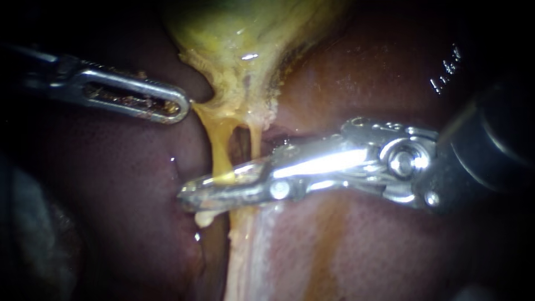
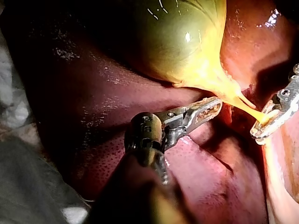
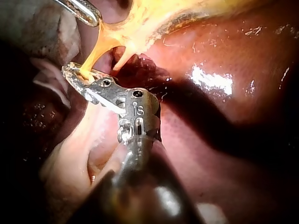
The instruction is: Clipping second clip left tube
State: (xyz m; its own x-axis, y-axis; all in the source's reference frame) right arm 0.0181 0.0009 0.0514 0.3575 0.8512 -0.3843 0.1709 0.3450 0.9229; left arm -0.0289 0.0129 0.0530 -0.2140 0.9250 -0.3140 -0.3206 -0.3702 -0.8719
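Note:
The yellow-green gallbladder (image 1: 245,33) narrows into two thin yellow tubes over the dark red liver (image 1: 128,184). The left tube (image 1: 219,147) runs down into my right instrument (image 1: 186,198), whose long silver jaws lie across it from the right and are shut on it. The right tube (image 1: 255,142) passes just behind those jaws. My left instrument (image 1: 181,106) comes in from the left, its slotted jaws shut on the edge of the gallbladder's neck. In the right wrist view the left tube (image 3: 91,60) enters the jaws of my right instrument (image 3: 70,74).
A pale band of tissue (image 1: 251,251) runs down below the right instrument's jaws, with a small pale lump (image 1: 203,218) under their tip. Liver (image 1: 362,78) surrounds the tubes on both sides. Grey cloth (image 2: 28,186) lies beside the liver in the left wrist view.

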